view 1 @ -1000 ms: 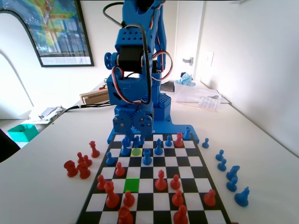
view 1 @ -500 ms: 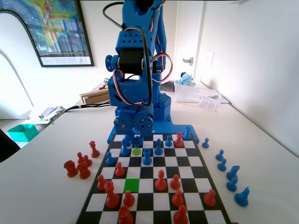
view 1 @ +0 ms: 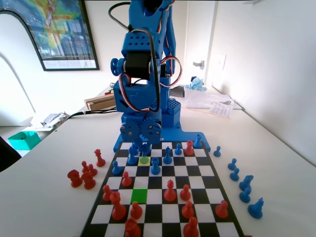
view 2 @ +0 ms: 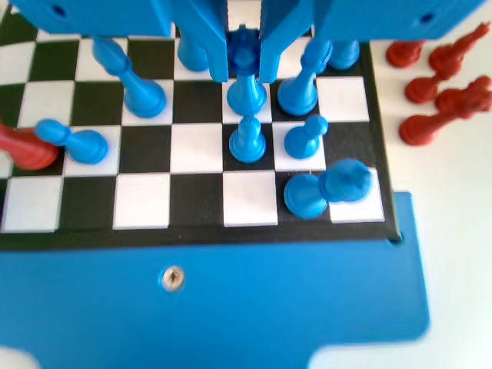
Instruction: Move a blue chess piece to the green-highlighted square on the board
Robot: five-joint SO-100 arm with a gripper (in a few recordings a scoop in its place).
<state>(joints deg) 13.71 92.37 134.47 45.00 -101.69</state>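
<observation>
In the wrist view my gripper point(view 2: 244, 77) hangs low over the board point(view 2: 196, 146). Its jaws press close on both sides of the head of a blue chess piece point(view 2: 246, 96) with a notched top. No gap shows on either side. A short blue pawn point(view 2: 247, 142) stands one square nearer me, with another point(view 2: 305, 138) to its right. In the fixed view the gripper point(view 1: 141, 149) sits at the far rows, just behind the yellow square point(view 1: 144, 160). The green-highlighted square point(view 1: 139, 195) lies bare, three rows nearer the camera in the same file.
Tall blue pieces point(view 2: 300, 84) point(view 2: 142, 96) stand close on both sides of the jaws. Red pieces point(view 1: 170, 191) point(view 1: 117, 207) surround the green square. Captured red pieces point(view 1: 84, 175) lie off the board's left, and blue ones point(view 1: 244, 190) off its right.
The arm's upper part shifted a little and the gripper settled lower over the far rows between one second and half a second ago. Since then it has held still.
</observation>
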